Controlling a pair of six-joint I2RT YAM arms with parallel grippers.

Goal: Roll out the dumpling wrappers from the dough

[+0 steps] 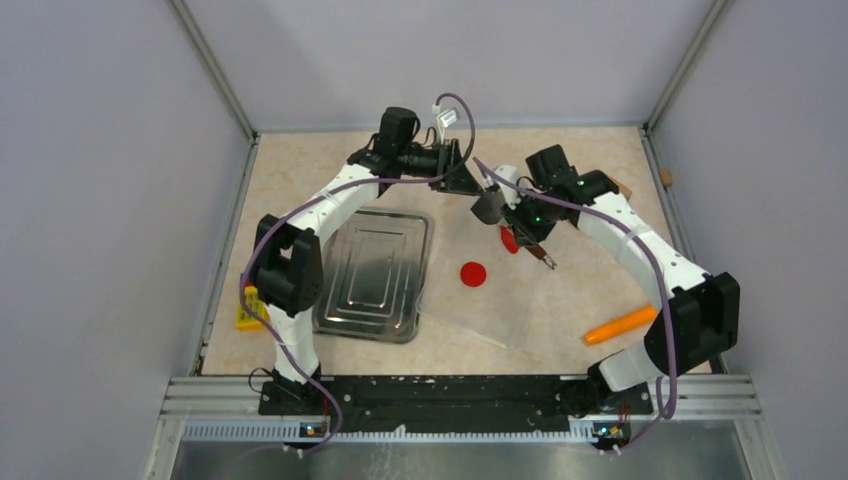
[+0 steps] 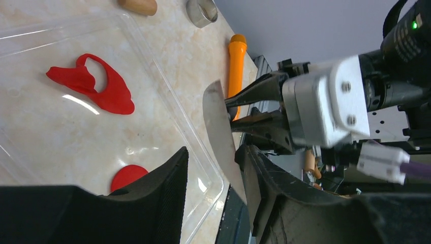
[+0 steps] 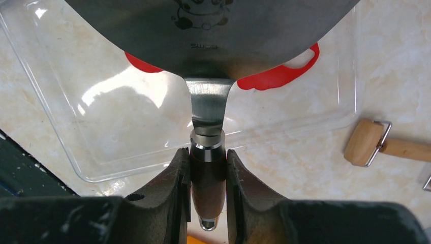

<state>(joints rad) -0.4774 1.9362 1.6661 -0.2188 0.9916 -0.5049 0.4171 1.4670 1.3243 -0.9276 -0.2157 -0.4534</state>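
Note:
The dough (image 2: 96,89), a thin irregular red sheet with a hole, lies on a clear plastic sheet (image 2: 167,107). A round red dumpling wrapper (image 1: 472,273) lies nearer on the same sheet, partly hidden behind my left finger (image 2: 167,193) in the left wrist view. My right gripper (image 3: 208,155) is shut on the dark handle of a metal scraper (image 3: 213,30), whose blade hangs over the dough (image 3: 277,76) and hides most of it. My left gripper (image 2: 213,173) is open, with the blade's edge (image 2: 221,132) between its fingers, close to the right one.
A metal tray (image 1: 375,272) sits left of the sheet. An orange carrot (image 1: 620,325) lies at the right front. A small wooden rolling pin (image 3: 368,142) and a metal ring cutter (image 2: 202,11) rest beyond the sheet. A yellow object (image 1: 248,310) sits by the left arm.

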